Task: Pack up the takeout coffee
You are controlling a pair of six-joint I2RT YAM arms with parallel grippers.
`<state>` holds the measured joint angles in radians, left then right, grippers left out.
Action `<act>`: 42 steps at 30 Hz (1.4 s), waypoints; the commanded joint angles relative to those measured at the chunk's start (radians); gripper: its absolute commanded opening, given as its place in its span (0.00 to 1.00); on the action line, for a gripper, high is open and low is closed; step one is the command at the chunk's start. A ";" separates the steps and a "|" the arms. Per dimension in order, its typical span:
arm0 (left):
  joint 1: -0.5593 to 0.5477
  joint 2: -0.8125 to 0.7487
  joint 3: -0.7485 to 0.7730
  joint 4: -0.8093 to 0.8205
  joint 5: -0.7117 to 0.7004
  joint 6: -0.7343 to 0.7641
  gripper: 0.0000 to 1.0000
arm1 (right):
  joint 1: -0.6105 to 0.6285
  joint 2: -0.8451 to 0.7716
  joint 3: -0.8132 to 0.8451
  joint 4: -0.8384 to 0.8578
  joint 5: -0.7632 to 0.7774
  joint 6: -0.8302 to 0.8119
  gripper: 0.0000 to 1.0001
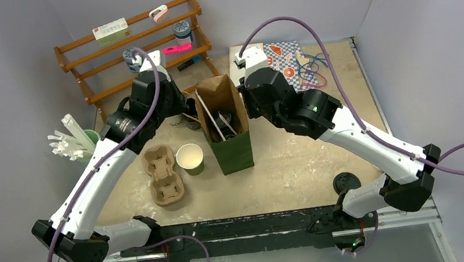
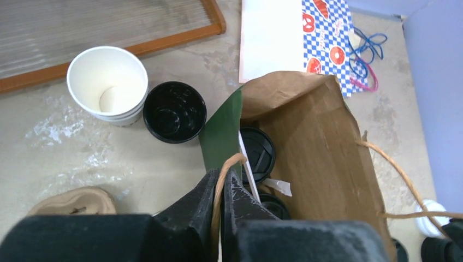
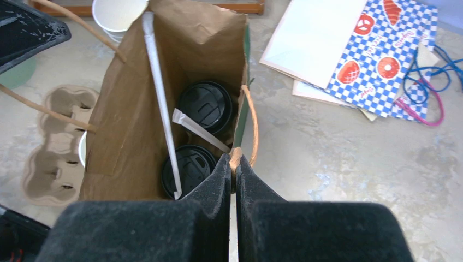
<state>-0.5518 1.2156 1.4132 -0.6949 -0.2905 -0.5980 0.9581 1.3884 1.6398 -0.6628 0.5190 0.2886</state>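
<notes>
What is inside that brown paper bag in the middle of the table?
Inside the paper bag are two black sip lids and a long white wrapped straw leaning across them. The cups beneath the lids are covered, so their colour cannot be seen.

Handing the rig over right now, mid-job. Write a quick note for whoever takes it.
Left gripper: shut on the left-side handle of the paper bag.
Right gripper: shut on the right-side handle.
Coffee: far lidded cup and near lidded cup stand inside the paper bag.
Done: both lidded cups are packed.
Left: probably lifting or closing the bag by its handles; the lidless green cup sits outside, beside the carrier.
</notes>
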 commanded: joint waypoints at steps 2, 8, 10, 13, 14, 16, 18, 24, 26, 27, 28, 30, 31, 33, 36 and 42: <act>0.002 0.023 0.073 0.090 0.124 0.067 0.00 | -0.035 -0.043 0.050 -0.029 0.102 -0.048 0.00; 0.001 0.086 0.119 0.142 0.264 0.003 0.00 | -0.139 -0.078 0.023 -0.042 0.046 -0.045 0.00; 0.000 0.118 0.138 0.151 0.284 -0.007 0.00 | -0.172 -0.084 0.018 -0.048 0.037 -0.049 0.00; -0.001 0.149 0.149 0.191 0.327 -0.021 0.00 | -0.202 -0.095 0.007 -0.049 0.051 -0.070 0.00; -0.003 0.159 0.152 0.207 0.343 -0.030 0.00 | -0.209 -0.097 0.002 -0.047 0.057 -0.078 0.00; -0.014 0.181 0.165 0.224 0.353 -0.041 0.00 | -0.218 -0.099 -0.003 -0.046 0.074 -0.087 0.00; -0.034 0.201 0.184 0.221 0.332 -0.033 0.00 | -0.220 -0.093 0.001 -0.050 0.086 -0.091 0.00; -0.057 0.211 0.183 0.219 0.308 -0.030 0.31 | -0.221 -0.099 0.005 -0.054 0.098 -0.083 0.45; -0.059 0.206 0.200 0.185 0.272 -0.021 0.60 | -0.220 -0.108 0.008 -0.050 0.104 -0.085 0.62; -0.060 0.201 0.210 0.173 0.256 -0.010 0.67 | -0.221 -0.114 0.011 -0.046 0.107 -0.088 0.69; -0.060 0.194 0.223 0.162 0.246 0.003 0.72 | -0.221 -0.119 0.018 -0.042 0.111 -0.093 0.75; -0.059 0.175 0.250 0.140 0.227 0.028 0.77 | -0.221 -0.132 0.034 -0.026 0.101 -0.119 0.83; -0.059 0.164 0.264 0.128 0.211 0.043 0.78 | -0.220 -0.146 0.035 -0.006 0.085 -0.151 0.87; -0.057 0.131 0.289 0.101 0.168 0.083 0.79 | -0.220 -0.186 0.008 0.076 0.077 -0.213 0.96; -0.058 0.074 0.301 0.068 0.051 0.152 0.79 | -0.221 -0.267 -0.089 0.189 0.066 -0.277 0.99; -0.049 -0.085 0.160 0.097 -0.178 0.295 0.87 | -0.221 -0.395 -0.239 0.296 0.063 -0.342 0.99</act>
<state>-0.6094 1.2343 1.6417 -0.6159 -0.2844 -0.4393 0.7391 1.0401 1.4731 -0.4915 0.5827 0.0410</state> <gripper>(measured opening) 0.847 0.984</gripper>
